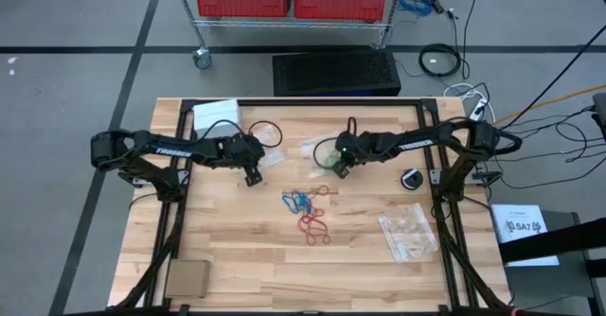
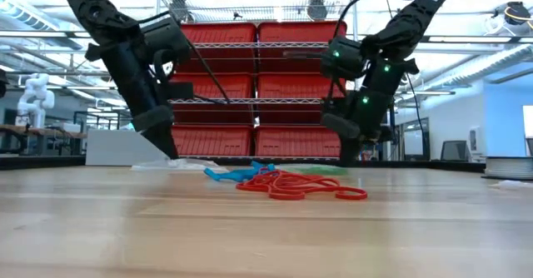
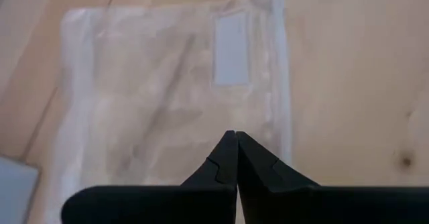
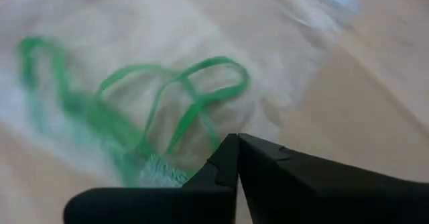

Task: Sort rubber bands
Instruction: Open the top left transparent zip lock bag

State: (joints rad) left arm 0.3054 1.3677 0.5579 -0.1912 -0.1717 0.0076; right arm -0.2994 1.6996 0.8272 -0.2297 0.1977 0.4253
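Observation:
Red and blue rubber bands lie in a loose heap [image 1: 308, 212] [image 2: 283, 182] mid-table. Green rubber bands [image 1: 328, 152] [image 4: 134, 110] lie on a clear plastic bag [image 4: 281, 63] just beyond the heap. My right gripper [image 1: 339, 170] [image 4: 236, 138] is down at that bag's near edge, shut, and one green strand runs right up to its tips. My left gripper [image 1: 252, 177] [image 3: 236, 135] is shut and points down over another clear bag [image 1: 267, 156] [image 3: 167, 96], which holds no bands. I cannot tell whether the left gripper touches that bag. My right gripper comes steeply from above and holds nothing, with one green rubber band beneath its very fingertips. That loop [image 4: 201, 83] lies flat on the clear bag.
A third clear bag [image 1: 409, 233] lies toward the table's near right. A brown card [image 1: 187, 279] sits at the near left corner, a white box [image 1: 214, 114] at the far left, and a small round black object [image 1: 412, 179] at the right. Bare wood lies near the heap.

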